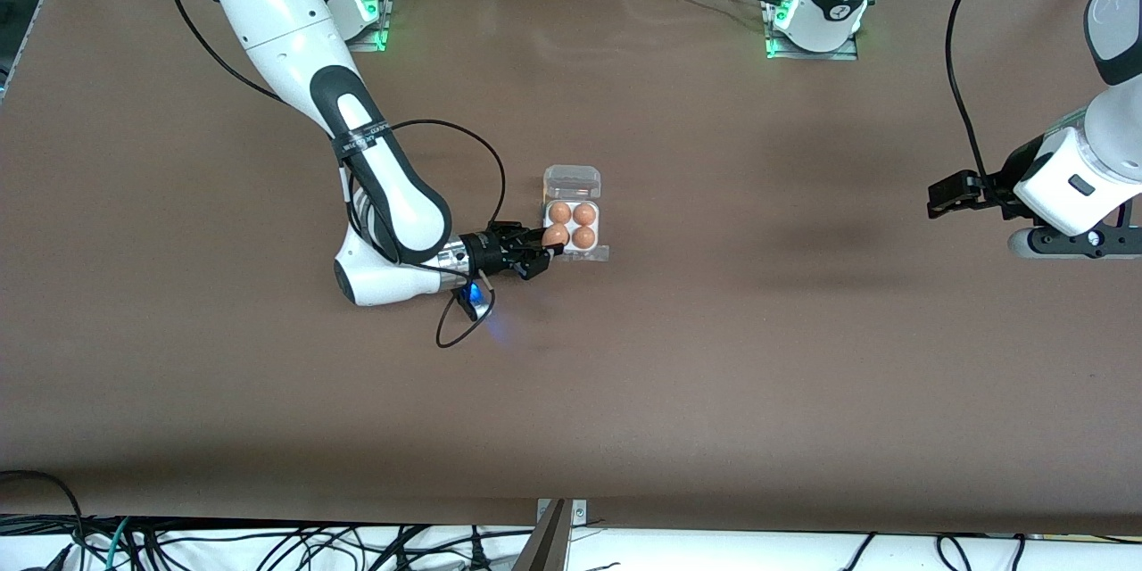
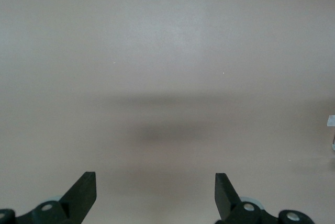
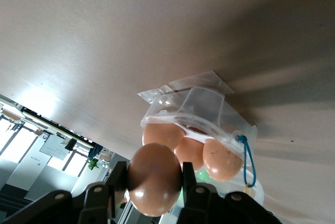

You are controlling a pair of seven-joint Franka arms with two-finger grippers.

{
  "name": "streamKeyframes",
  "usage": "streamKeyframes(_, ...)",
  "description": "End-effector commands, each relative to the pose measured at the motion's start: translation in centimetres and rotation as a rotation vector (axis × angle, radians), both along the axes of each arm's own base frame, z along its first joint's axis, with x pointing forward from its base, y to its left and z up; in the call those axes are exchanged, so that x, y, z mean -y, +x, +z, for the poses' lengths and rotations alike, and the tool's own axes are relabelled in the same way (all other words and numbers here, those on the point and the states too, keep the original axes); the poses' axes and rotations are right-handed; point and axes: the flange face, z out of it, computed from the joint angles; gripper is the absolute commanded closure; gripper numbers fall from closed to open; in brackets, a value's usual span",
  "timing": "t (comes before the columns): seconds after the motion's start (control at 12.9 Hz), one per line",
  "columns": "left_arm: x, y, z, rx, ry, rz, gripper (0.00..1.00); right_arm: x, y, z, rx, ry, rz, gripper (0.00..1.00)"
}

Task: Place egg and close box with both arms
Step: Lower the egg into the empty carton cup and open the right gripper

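Right gripper (image 1: 546, 250) grips a brown egg (image 1: 555, 235) between its two black fingers (image 3: 116, 182), and it is over the corner cup of the box (image 1: 573, 226) that lies toward the right arm's end of the table and nearer the front camera. Whether the egg already rests in that cup cannot be told. Just beside the gripper, the brown table (image 1: 714, 357) carries the box, whose whitish tray shows three more eggs (image 1: 583, 214) in its other cups. Its clear lid (image 1: 572, 182) stands open, hinged on the side of the tray farther from the front camera. In the right wrist view the held egg (image 3: 154, 178) sits close to the lens with the box (image 3: 199, 130) just past it. Left gripper (image 1: 937, 197) waits well apart from the box, over bare table at the left arm's end, its fingers (image 2: 84, 190) spread wide and holding nothing.
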Motion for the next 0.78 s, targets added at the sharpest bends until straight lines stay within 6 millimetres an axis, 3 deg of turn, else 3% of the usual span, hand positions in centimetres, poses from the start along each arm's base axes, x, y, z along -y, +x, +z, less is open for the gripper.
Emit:
streamKeyframes(0.0, 0.7, -0.4, -0.6, -0.043, -0.023, -0.005, 0.00, -0.9, -0.1, 0.0, 0.002, 0.031, 0.014, 0.92)
streamKeyframes(0.08, 1.0, -0.3, -1.2, -0.057, -0.022, -0.008, 0.00, -0.9, -0.2, -0.1, 0.001, 0.030, 0.016, 0.92)
streamKeyframes(0.23, 1.5, -0.3, -2.0, -0.083, -0.022, -0.014, 0.10, -1.9, -0.8, -0.1, -0.002, 0.030, 0.031, 0.92)
streamKeyframes(0.47, 3.2, -0.4, -2.9, -0.121, -0.022, -0.043, 0.45, -2.4, -1.5, -0.2, -0.019, 0.042, 0.059, 0.92)
streamKeyframes(0.54, 3.4, -0.4, -3.0, -0.122, -0.022, -0.045, 0.52, -2.4, -1.6, -0.3, -0.025, 0.040, 0.060, 0.87)
streamKeyframes(0.7, 3.9, -0.4, -3.4, -0.128, -0.020, -0.051, 0.55, -2.4, -1.7, -0.5, -0.028, 0.038, 0.060, 0.74)
